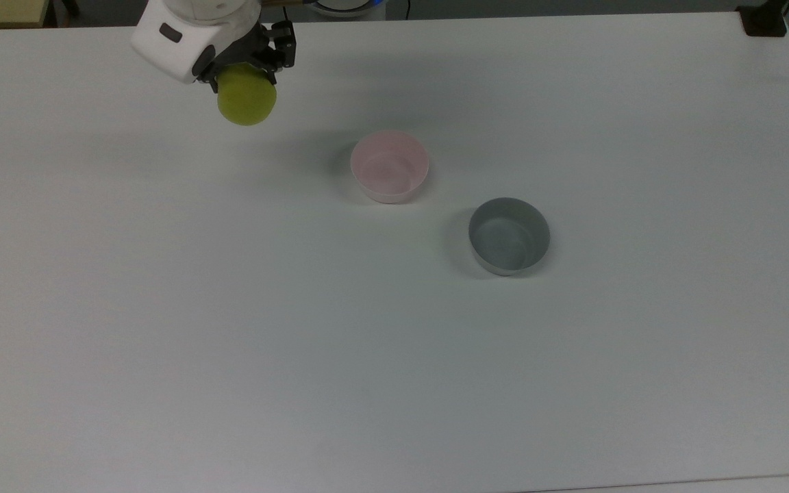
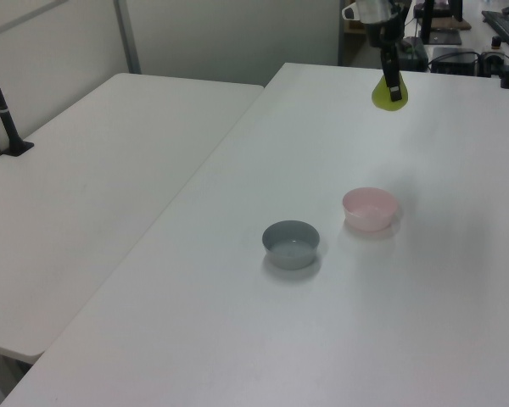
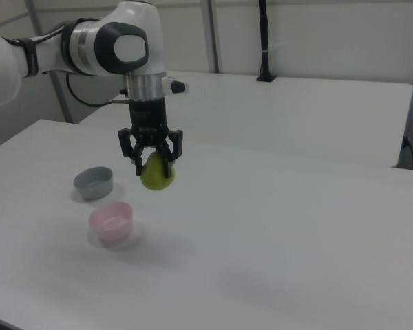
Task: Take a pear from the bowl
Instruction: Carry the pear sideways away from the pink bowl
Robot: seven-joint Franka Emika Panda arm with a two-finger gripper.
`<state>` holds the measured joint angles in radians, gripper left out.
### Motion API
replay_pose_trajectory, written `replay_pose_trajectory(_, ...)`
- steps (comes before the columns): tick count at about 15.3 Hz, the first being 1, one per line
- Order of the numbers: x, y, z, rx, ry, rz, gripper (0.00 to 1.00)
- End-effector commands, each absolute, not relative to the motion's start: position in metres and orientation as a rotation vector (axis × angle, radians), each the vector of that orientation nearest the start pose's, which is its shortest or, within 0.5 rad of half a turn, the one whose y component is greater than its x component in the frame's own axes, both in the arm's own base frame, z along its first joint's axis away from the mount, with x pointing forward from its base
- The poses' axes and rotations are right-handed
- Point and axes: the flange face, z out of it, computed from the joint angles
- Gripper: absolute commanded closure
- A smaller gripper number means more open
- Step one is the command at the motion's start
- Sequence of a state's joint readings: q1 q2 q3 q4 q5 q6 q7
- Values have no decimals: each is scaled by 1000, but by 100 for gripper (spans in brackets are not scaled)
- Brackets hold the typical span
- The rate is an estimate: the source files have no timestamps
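A yellow-green pear (image 1: 246, 96) (image 2: 388, 92) (image 3: 157, 174) hangs in the air, held from above by my gripper (image 1: 242, 68) (image 2: 391, 85) (image 3: 152, 162), which is shut on it. The pale pink bowl (image 1: 390, 166) (image 2: 369, 209) (image 3: 111, 221) stands empty on the white table. In the top view the pear is well to the bowl's left and a little farther back. In the right view the pear hangs high above the table, to the right of the bowl.
A grey bowl (image 1: 509, 235) (image 2: 291, 243) (image 3: 93, 183) of like size stands empty beside the pink one. A second white table (image 2: 85, 195) adjoins on the left view's left. A black post base (image 1: 764, 20) sits at the top view's far right corner.
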<state>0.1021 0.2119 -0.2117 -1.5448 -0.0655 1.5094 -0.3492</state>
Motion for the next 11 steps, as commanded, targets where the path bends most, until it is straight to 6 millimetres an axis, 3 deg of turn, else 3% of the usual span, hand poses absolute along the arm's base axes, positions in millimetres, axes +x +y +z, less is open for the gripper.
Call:
replay_pose_trajectory(1,612,-48,480,-3147,-420,434,72)
replay_pose_trajectory(8,636,-42,404,-3150,-443,504,71)
replay_pose_trajectory(11,643,-41,361,-3156,-450,549,68)
